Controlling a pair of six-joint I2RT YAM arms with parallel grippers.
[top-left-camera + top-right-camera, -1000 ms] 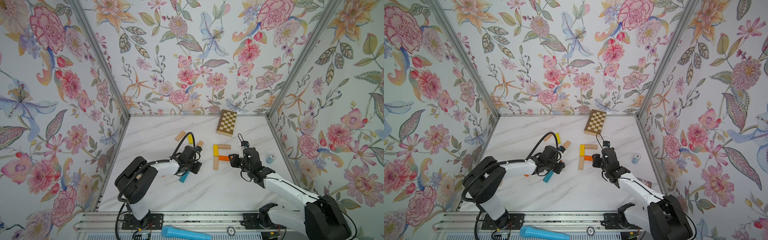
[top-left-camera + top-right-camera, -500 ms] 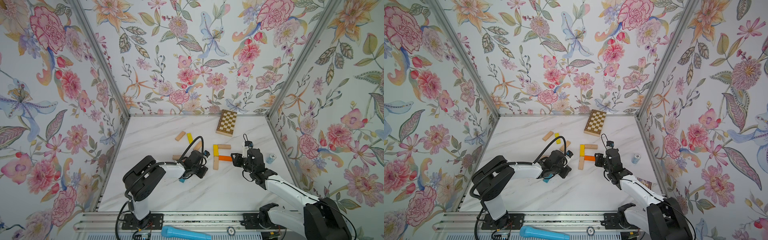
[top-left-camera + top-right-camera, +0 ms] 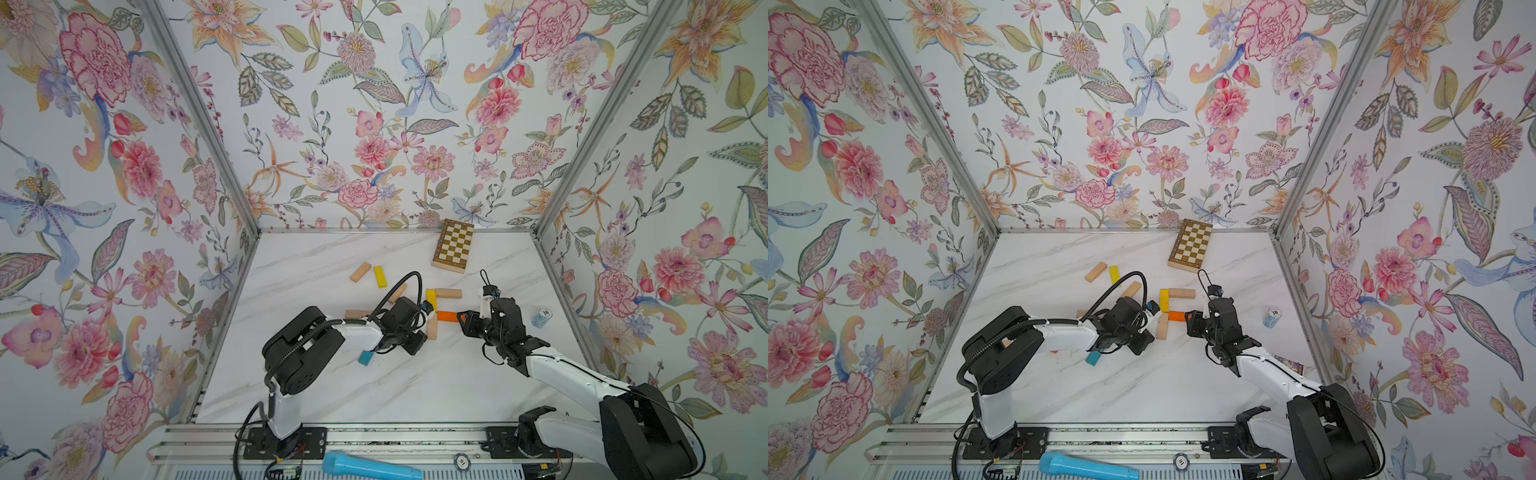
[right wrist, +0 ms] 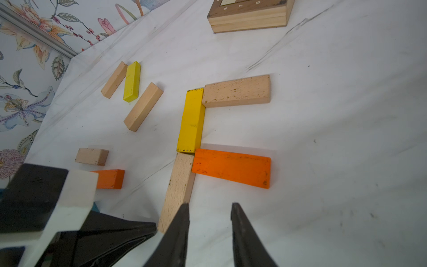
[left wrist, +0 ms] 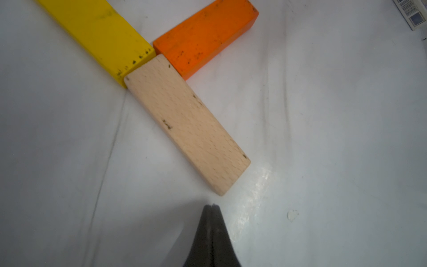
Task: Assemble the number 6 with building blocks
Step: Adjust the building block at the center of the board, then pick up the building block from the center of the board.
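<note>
After swinging rightward across the frame from above the teal block (image 3: 365, 357) within the past second, now parked low at centre frame: left claw (image 5: 211, 206), clenched tight and empty, tip just short of the free end of the lower beige block (image 5: 187, 124). Looks poised to nudge that piece straight, not to lift it.

Opposite, barely shifted over the same second: right claw (image 4: 209, 205), partly released and grasping nothing, just beside the right end of the orange block (image 3: 446, 316).

Unmoved between them on the worktop (image 3: 415, 386): the half-built number 6 (image 3: 1165, 301), right of centre in both top views. Four pieces so far, with the yellow block (image 5: 99, 34) as upper stem, the top beige bar (image 4: 236, 91) running right from its head, and orange and lower beige meeting at its foot.

Judged from that: no piece added in this second, only a closing-in to true up the joint. Right side and bottom of the loop not yet laid. Spare building blocks (image 4: 143, 106) scattered left and upper left of the figure, teal included.
</note>
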